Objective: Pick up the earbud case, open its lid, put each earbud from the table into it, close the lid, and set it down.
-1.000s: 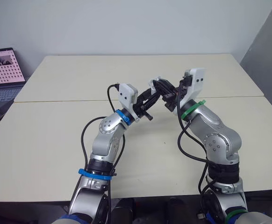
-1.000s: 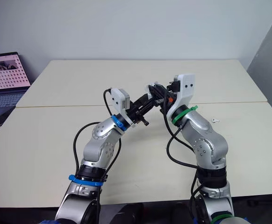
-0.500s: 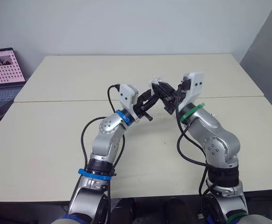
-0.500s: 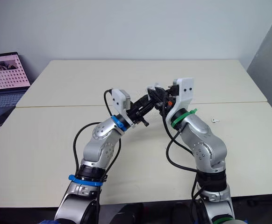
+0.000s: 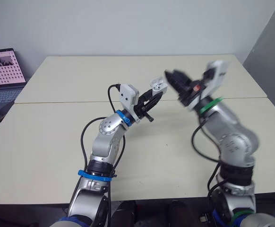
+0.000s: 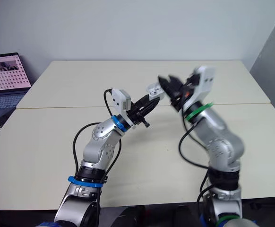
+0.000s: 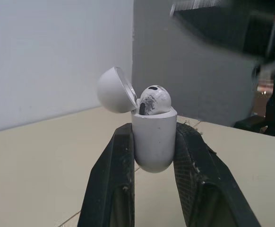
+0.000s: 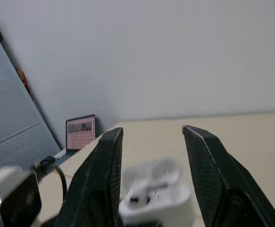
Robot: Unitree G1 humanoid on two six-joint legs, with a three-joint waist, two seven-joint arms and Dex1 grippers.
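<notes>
The cream-coloured table (image 5: 52, 142) spreads under both my arms. An open grey laptop (image 5: 3, 71) stands off its ten o'clock corner.

My right pincer (image 6: 168, 82) hangs in the air just at three o'clock of the case, its two black fingers spread apart with nothing between them. My left pincer (image 7: 153, 128) is raised over the middle of the table and clamps the small white rounded plastic earbud case (image 7: 154, 151) by its sides, holding it upright. The case's domed lid (image 7: 114, 90) is hinged back, open. One white earbud (image 7: 152, 99) sits in the case, its head showing above the rim.

I judge that I am in the loading step, with one bud in. Next I take the empty right pincer down to the table for the other bud, which will be a tiny, slippery pinch. Then I bring it to the free socket with the case held level.
</notes>
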